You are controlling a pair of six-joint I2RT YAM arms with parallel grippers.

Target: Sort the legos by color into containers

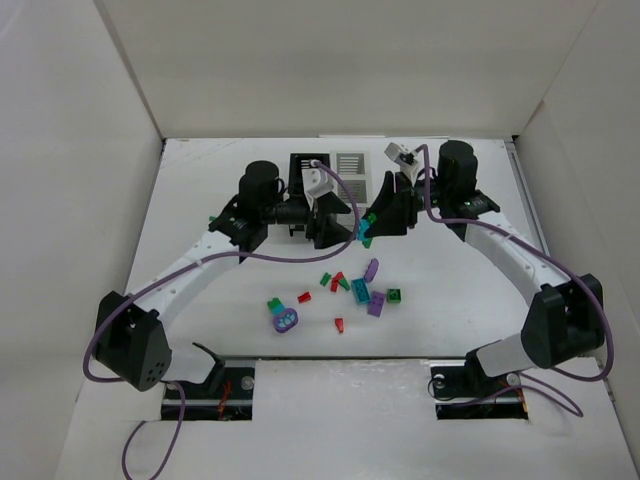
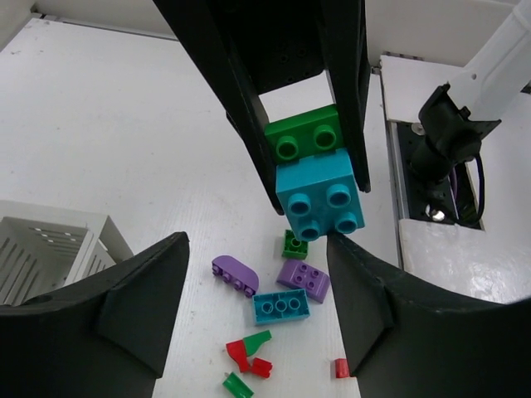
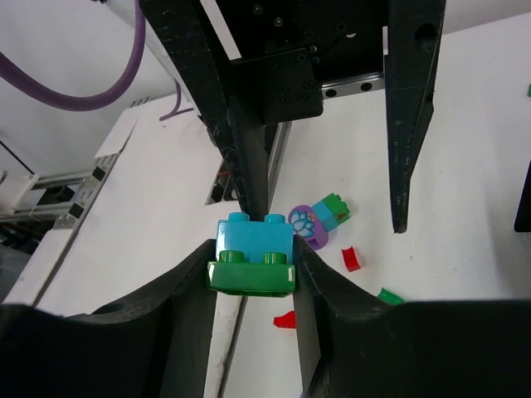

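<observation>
Just near of the bins (image 1: 350,163), above the table, the teal-green piece (image 2: 314,186) is pinched in the right gripper (image 3: 253,272). The left gripper (image 2: 255,249) faces it with jaws spread wide. Splitting the two colours looks to be the step in hand, so next the left should close on the teal half and pull.

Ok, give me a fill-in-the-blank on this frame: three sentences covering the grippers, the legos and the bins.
1. The right gripper is shut on a joined piece made of a teal brick and a ____ brick.
2. The left gripper, facing that piece, is ____.
3. Beyond the grippers, the white bin stands beside a ____ one.
Missing words: green; open; black.
</observation>
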